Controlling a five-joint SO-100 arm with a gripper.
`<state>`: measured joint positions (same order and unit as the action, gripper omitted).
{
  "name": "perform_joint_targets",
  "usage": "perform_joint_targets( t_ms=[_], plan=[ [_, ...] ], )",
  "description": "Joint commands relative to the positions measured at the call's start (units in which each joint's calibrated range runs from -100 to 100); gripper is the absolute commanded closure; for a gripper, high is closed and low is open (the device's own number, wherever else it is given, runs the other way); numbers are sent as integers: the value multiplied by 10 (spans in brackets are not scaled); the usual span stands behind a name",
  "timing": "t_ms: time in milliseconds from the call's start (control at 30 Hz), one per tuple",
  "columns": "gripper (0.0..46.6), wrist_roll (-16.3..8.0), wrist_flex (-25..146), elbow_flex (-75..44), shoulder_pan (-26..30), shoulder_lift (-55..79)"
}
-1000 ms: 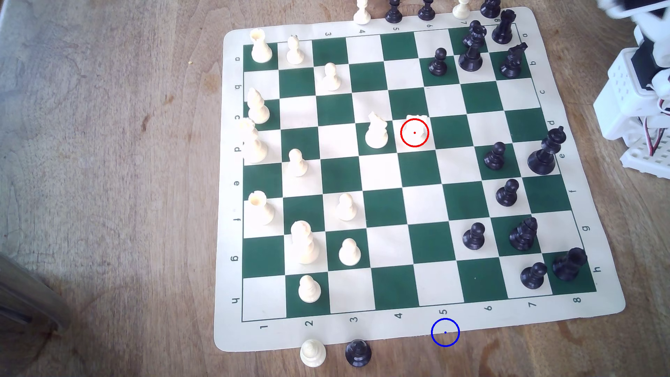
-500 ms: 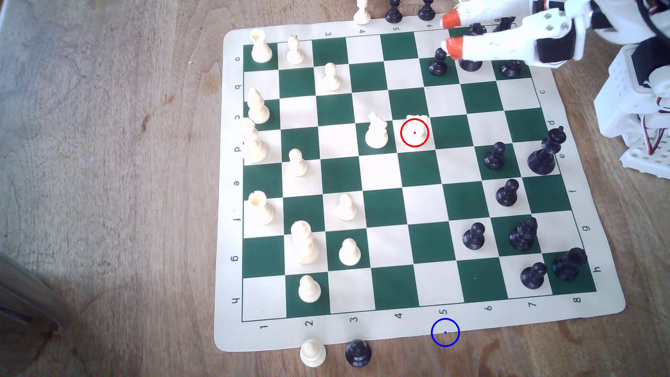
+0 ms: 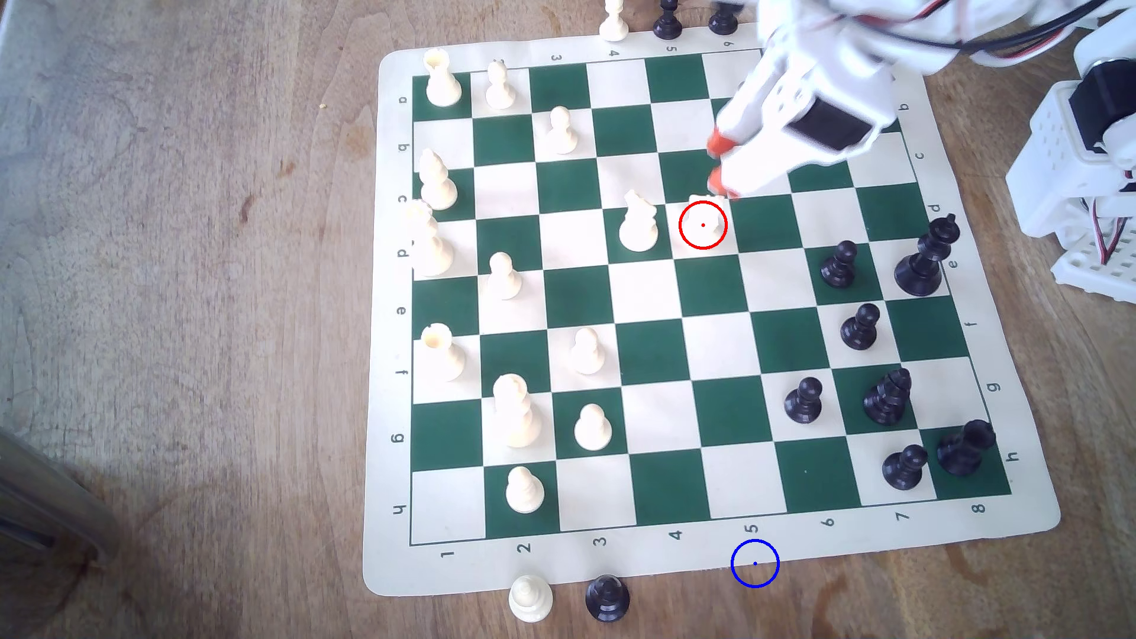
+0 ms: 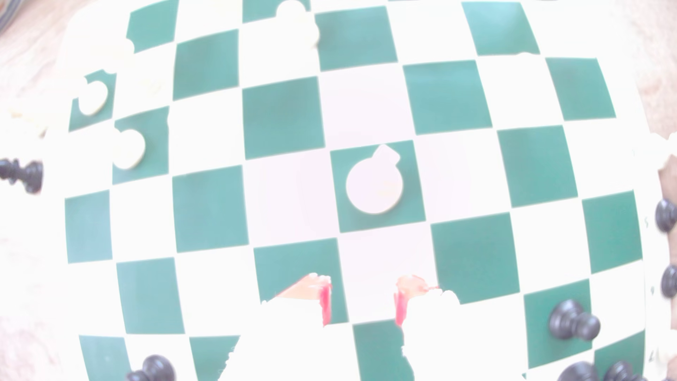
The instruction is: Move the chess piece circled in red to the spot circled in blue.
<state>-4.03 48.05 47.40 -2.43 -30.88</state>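
Your gripper [image 3: 717,163] hangs over the chessboard [image 3: 645,362] with its orange-tipped fingers [image 3: 719,143] spread apart and nothing between them; the wrist view shows the same gap between the tips [image 4: 362,298]. Nearest to it, just beyond the lower fingertip toward the exterior view's bottom, stands the small cream piece inside the red ring [image 3: 702,222], upright on a light square and close to that tip; whether they touch you cannot tell. Just beside that piece, toward the exterior view's left of the gripper, is the taller cream knight [image 3: 638,222] on a green square, seen from above in the wrist view [image 4: 374,187]. Well apart from the gripper, across the board at its near border by the numeral 5, lies the blue ring [image 3: 755,563]. Farther still, a cream pawn [image 3: 530,597] and a black pawn [image 3: 607,597] stand on the wooden bench [image 3: 184,307].
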Motion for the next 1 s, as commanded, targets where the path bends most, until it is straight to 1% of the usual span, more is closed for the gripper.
perform_joint_targets(
  t_ms=[0, 200, 367, 600, 733, 967],
  plan=[
    [367, -2, -22, -43, -15, 35],
    [363, -1, -47, -42, -39, 65],
    [360, -6, -72, -13, -32, 76],
    [358, -16, -73, -12, -8, 95],
    [359, -16, -79, -4, -3, 101],
    [351, -10, -100, 16, -16, 104]
  ],
)
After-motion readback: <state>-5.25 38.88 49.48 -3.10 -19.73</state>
